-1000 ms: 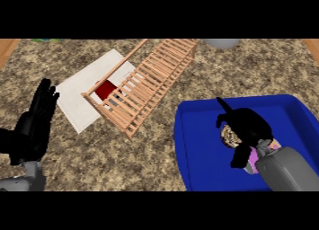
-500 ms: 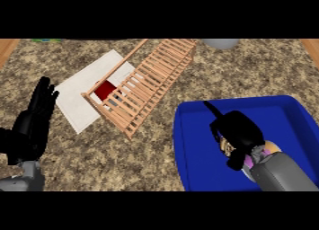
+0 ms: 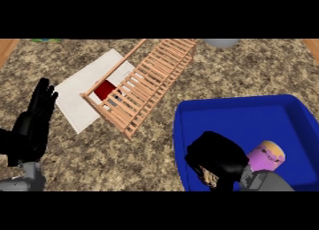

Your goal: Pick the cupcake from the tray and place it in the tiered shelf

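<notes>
One shift: our right hand has drawn back to the near edge of the tray, cupcake held in it. The tiered shelf waits.

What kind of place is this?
Probably a kitchen counter: a speckled, stone-like countertop, a blue tray holding a cupcake, and a wooden tiered shelf beside it.

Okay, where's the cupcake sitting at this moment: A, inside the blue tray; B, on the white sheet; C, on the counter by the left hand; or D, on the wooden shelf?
A: the cupcake is inside the blue tray, held in the right hand and well apart from the wooden shelf.
</notes>
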Robot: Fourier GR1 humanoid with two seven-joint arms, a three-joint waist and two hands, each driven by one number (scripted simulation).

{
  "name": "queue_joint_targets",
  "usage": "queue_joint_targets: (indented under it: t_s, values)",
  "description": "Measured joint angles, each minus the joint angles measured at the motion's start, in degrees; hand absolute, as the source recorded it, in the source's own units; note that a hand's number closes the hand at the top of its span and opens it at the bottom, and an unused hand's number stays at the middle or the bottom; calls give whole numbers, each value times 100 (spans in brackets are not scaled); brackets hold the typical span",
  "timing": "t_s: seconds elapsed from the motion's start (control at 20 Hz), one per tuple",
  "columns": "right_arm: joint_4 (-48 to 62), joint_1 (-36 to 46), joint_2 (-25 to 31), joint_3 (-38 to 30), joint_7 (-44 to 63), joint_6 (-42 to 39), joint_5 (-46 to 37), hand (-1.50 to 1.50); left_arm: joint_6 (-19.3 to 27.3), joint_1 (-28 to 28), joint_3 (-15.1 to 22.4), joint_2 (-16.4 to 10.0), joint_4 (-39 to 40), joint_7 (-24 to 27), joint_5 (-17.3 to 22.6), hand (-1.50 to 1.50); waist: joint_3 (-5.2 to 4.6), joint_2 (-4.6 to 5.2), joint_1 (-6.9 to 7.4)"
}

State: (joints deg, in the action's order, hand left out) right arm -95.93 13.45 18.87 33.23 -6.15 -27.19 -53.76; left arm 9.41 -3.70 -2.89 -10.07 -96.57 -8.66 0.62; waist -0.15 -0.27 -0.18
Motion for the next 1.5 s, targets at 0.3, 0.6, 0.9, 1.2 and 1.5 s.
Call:
queue_joint_targets:
  t_s: [0.3, 0.6, 0.9, 1.2, 1.5]
  values:
    - [-1291, -327, -535, -682, 414, -705, 1150, 150, 31, 8, 19, 58, 6, -21, -38, 0, 8, -3, -75]
    - [-2351, 21, -1321, -1813, 1775, -1265, 2281, 150, 5, -36, -53, 12, 22, -45, -19, 0, 5, 2, -60]
    - [-2667, 1198, -1624, -2831, 3212, -1642, 3040, 150, -107, -49, -75, -4, 41, -3, 14, 0, 7, 11, 0]
    - [-1805, 2236, -1474, -3533, 3398, -1463, 3283, 150, -82, -119, -45, 67, 39, -76, -76, 0, 12, 25, 40]
    - [-700, 2902, -1545, -3529, 3131, -779, 2858, 150, -115, -160, -33, 105, -48, -189, -98, 0, 12, 31, 67]
